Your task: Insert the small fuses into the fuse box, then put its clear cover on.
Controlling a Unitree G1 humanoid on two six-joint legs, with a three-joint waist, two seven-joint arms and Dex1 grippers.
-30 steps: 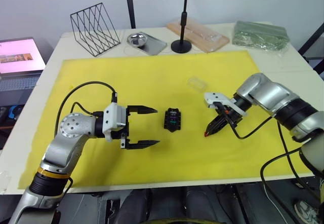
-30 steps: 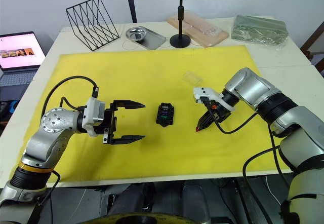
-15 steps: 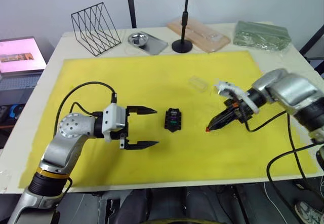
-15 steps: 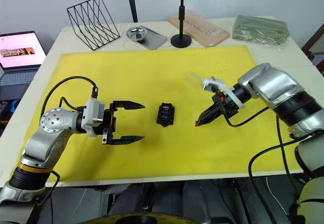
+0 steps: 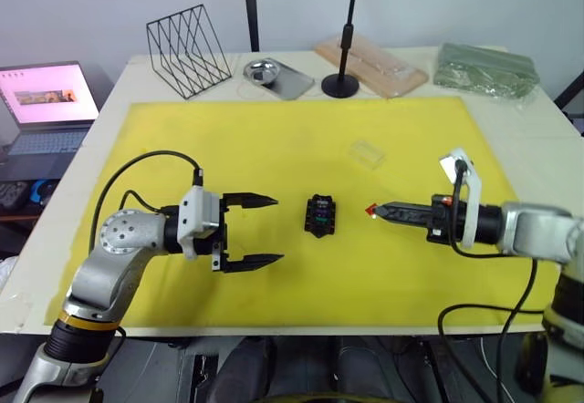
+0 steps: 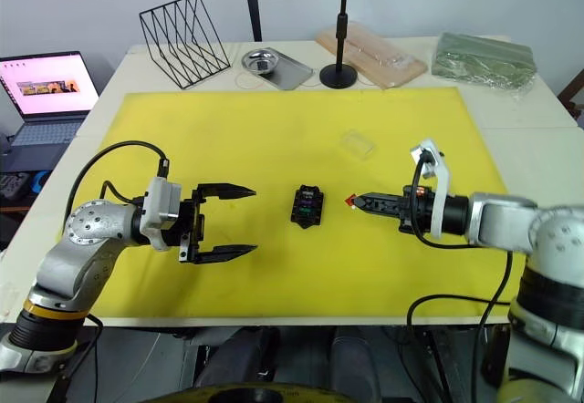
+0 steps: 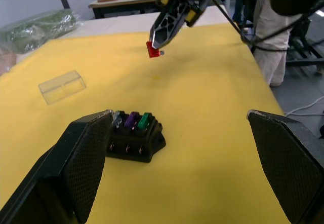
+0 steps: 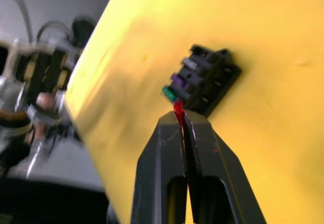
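The black fuse box [image 5: 320, 216] sits mid-mat with a grey, a purple [image 7: 131, 119] and a green fuse [image 7: 145, 120] standing in its slots. My right gripper [image 5: 379, 210] lies level just right of the box, pointing at it, shut on a red fuse [image 8: 178, 108] that hangs a little above the mat. On the box's left my left gripper [image 5: 274, 230] is open and holds nothing, its fingers [image 7: 76, 168] framing the box from a short way off. The clear cover [image 5: 367, 153] lies on the mat behind and to the right of the box.
A yellow mat [image 5: 228, 139] covers the table. Along the far edge stand a wire rack [image 5: 190, 36], a metal tray [image 5: 271, 73], a black stand [image 5: 339, 84], a clear tray with a wooden board [image 5: 370, 59] and a green bag [image 5: 484, 66]. A laptop [image 5: 50, 98] sits far left.
My right gripper, still holding the red fuse, has swung from pointing down at the mat to lying level and aimed at the box. The camera shifted; the left arm stayed put.
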